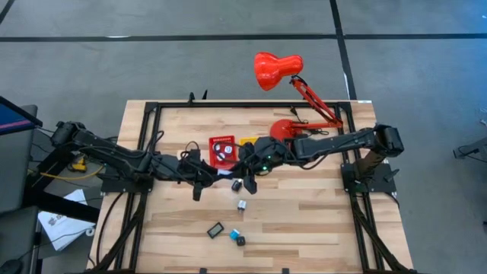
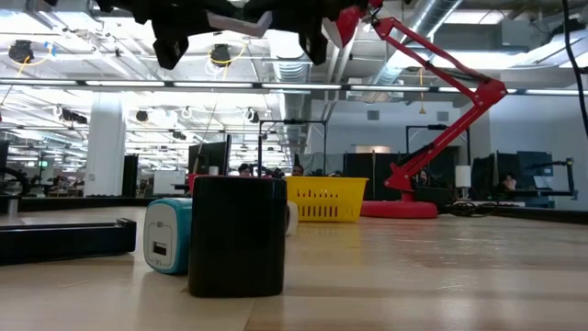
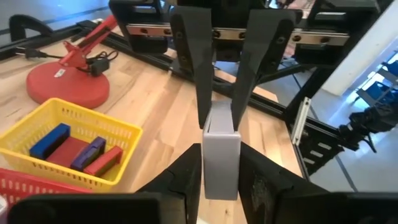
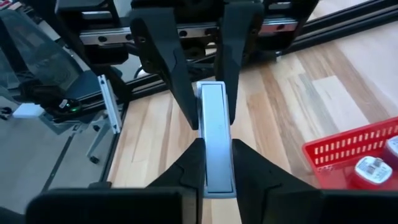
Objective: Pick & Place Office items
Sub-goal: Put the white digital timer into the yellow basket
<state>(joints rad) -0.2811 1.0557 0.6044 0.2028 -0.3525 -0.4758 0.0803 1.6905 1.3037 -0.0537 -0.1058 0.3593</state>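
From above, we see both arms meeting mid-counter (image 1: 304, 228) beside the red bin (image 1: 222, 151). Left wrist: left gripper (image 3: 219, 168) and right gripper (image 4: 214, 163) both pinch one white block (image 3: 220, 158) — a handover; one must release next.

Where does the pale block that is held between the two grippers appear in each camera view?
High view: white block at table centre, between left gripper and right gripper, both clamped on it.
Low view: top edge, left of centre.
Left wrist view: picture centre.
Right wrist view: picture centre.
Shared landmark: red bin, in high and both wrist views.
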